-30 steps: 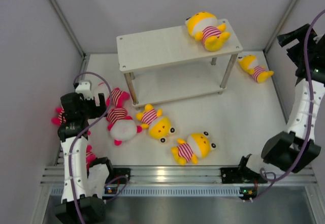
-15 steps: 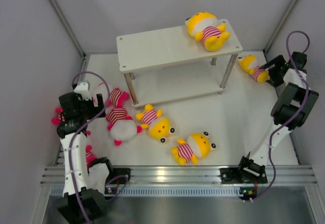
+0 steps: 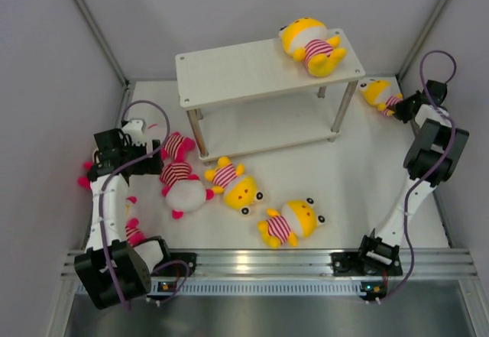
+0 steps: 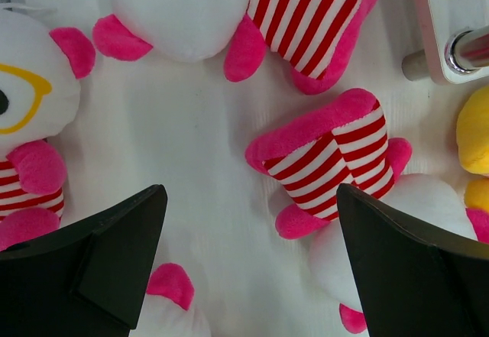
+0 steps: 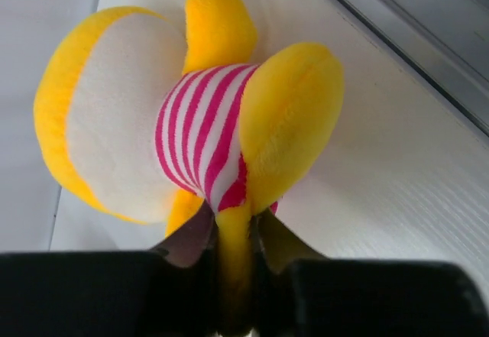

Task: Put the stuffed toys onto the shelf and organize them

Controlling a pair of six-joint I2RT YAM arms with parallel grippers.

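Stuffed toys (image 3: 294, 220) lie mostly on the table (image 3: 359, 176); one yellow doll (image 3: 311, 45) rests on the shelf (image 3: 237, 69), at its top board's right end. The right gripper (image 5: 233, 234) pinches a limb of another yellow doll (image 5: 191, 123) beside the shelf. The left gripper (image 4: 248, 199) hangs spread wide above the pink dolls (image 4: 336, 157).

Stuffed toy (image 3: 311, 45) lying at the right end of the shelf (image 3: 244, 71) top, second toy (image 3: 380, 95) lying right of the shelf, third toy (image 3: 237, 186) and fourth toy (image 3: 290, 221) lying before it, fifth toy (image 3: 182, 184) lying left of those
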